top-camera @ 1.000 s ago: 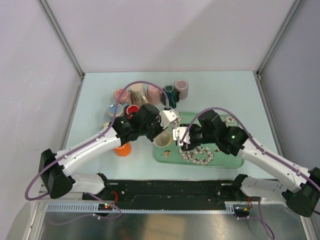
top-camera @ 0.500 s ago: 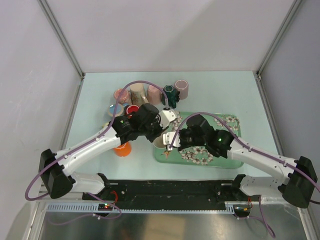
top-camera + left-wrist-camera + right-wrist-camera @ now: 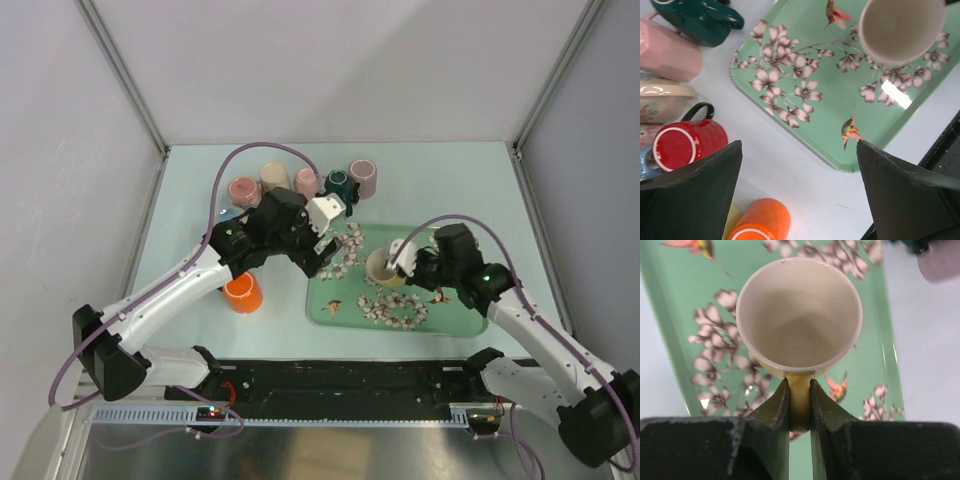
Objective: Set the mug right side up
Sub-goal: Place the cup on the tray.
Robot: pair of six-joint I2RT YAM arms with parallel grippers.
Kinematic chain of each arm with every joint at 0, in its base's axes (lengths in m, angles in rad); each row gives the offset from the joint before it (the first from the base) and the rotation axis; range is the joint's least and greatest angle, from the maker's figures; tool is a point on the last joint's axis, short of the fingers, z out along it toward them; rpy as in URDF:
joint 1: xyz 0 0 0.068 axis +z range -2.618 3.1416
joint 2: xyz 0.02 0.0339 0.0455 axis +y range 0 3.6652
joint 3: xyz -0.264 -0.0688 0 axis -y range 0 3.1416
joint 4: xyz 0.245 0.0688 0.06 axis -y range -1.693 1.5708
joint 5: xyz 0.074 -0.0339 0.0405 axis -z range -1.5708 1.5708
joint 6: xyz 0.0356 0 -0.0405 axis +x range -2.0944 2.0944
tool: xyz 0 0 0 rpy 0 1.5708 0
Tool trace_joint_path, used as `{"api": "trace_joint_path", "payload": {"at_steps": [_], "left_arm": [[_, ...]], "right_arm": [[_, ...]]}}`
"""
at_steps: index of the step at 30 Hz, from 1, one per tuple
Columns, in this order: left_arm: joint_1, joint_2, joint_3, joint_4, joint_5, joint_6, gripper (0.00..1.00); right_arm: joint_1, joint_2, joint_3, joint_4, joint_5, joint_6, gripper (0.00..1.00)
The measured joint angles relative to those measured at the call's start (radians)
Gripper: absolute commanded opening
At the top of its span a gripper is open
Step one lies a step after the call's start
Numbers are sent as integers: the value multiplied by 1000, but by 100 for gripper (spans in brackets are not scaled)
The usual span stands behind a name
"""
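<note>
Since a second ago the left gripper has let go of the mug and risen a little. Its fingers are now spread wide by the left edge of the tray. The right gripper pinches the cream mug's handle between its fingers. The mug is mouth up over the middle of the tray, held clear of it.

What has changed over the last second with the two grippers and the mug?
The left gripper let go of the cream mug, opened wide and rose a little. The right gripper, shut on the mug's handle, carried it rightward over the tray, mouth up. The tray and the orange mug stayed put.
</note>
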Motion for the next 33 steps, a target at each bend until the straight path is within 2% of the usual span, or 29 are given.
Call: {"api": "trace_joint_path", "payload": {"at_steps": [6,9,13,20,25,33], "left_arm": [[56,-13,10,-11,-11,19,100],[67,-10,11,-21,-11,26,100],[68,4,20,-26,-5,27,100],[68,5,21,-26,-3,55,100],[68,5,21,-27,-3,68,100],[68,5,21,-27,-3,69,100]], "right_arm": [[-340,-27,-1,-54,-136,-56,0],[-505,32,0,-64,-186,-117,0],[-648,145,8,-74,-239,-188,0],[-789,308,108,-56,-315,-213,0],[-837,401,162,-21,-348,-214,3],[-864,506,228,26,-373,-215,26]]}}
